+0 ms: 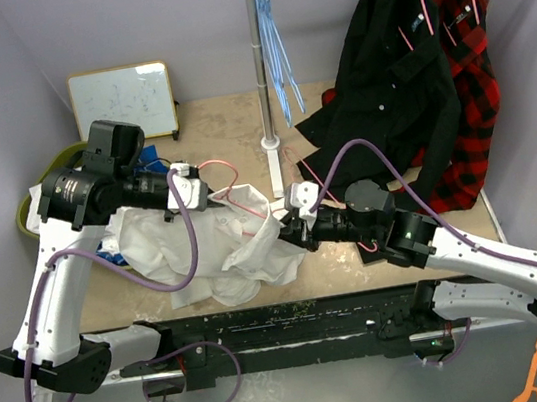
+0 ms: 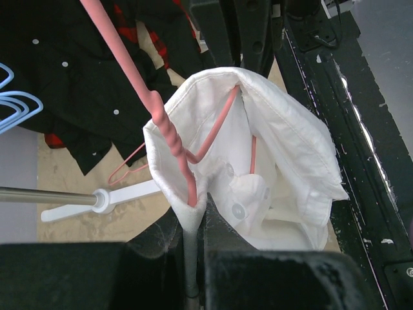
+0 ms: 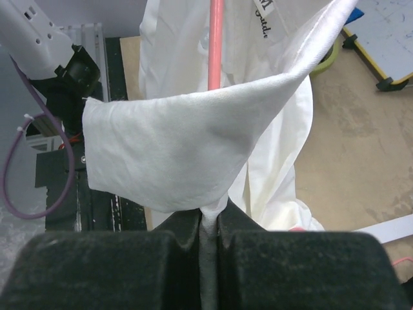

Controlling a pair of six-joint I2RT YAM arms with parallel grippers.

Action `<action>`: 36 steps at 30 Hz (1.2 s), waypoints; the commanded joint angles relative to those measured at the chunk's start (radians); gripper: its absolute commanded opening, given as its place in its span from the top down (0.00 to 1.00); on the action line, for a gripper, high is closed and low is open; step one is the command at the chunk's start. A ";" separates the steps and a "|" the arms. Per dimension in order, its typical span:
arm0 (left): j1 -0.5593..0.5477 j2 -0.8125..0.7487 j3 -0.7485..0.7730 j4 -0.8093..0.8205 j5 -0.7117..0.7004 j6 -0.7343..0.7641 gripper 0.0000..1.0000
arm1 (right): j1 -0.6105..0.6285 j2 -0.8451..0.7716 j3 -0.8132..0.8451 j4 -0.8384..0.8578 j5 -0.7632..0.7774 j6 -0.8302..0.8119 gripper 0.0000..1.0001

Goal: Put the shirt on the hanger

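Observation:
The white shirt (image 1: 224, 243) hangs over the table between both arms. The pink hanger (image 1: 232, 194) runs through its collar; its hook curves out at the left gripper. In the left wrist view the hanger (image 2: 169, 129) passes inside the open collar of the shirt (image 2: 277, 161). My left gripper (image 1: 209, 198) is shut on the collar edge, with the hanger wire at the pinch. My right gripper (image 1: 288, 230) is shut on a fold of the shirt (image 3: 181, 148), the hanger (image 3: 215, 45) rising behind it.
A white rail stand (image 1: 263, 80) holds blue hangers (image 1: 275, 38), a black shirt (image 1: 391, 71) and a red-and-black plaid shirt (image 1: 468, 80). A whiteboard (image 1: 123, 103) leans at the back left. Another pink hanger (image 1: 309, 170) lies near the stand's foot.

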 commanded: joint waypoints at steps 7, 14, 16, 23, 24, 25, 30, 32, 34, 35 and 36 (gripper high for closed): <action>0.000 0.033 0.065 0.150 0.070 -0.107 1.00 | 0.005 0.074 0.354 -0.143 0.199 0.051 1.00; 0.000 0.113 0.312 0.224 0.002 -0.226 1.00 | 0.005 0.205 0.867 -0.450 0.342 -0.065 1.00; 0.000 0.140 0.405 0.258 -0.015 -0.279 1.00 | 0.005 0.256 1.011 -0.498 0.364 -0.109 1.00; 0.013 0.165 0.513 0.322 -0.012 -0.393 1.00 | -0.002 0.367 1.167 -0.589 0.375 -0.169 1.00; 0.014 0.153 0.470 0.324 -0.012 -0.390 1.00 | -0.014 0.354 1.105 -0.574 0.365 -0.156 1.00; 0.014 0.138 0.423 0.325 -0.011 -0.384 1.00 | -0.032 0.337 1.038 -0.556 0.333 -0.135 1.00; 0.014 0.078 0.222 0.330 0.030 -0.368 1.00 | -0.123 0.227 0.716 -0.400 0.136 0.006 1.00; 0.013 0.067 0.184 0.335 0.050 -0.371 1.00 | -0.132 0.202 0.644 -0.352 0.102 0.038 1.00; 0.014 0.062 0.159 0.347 0.053 -0.379 1.00 | -0.140 0.189 0.605 -0.331 0.083 0.057 1.00; 0.014 0.061 0.148 0.357 0.050 -0.385 1.00 | -0.143 0.183 0.592 -0.320 0.085 0.065 1.00; 0.014 0.061 0.132 0.367 0.040 -0.393 1.00 | -0.149 0.180 0.574 -0.308 0.088 0.075 1.00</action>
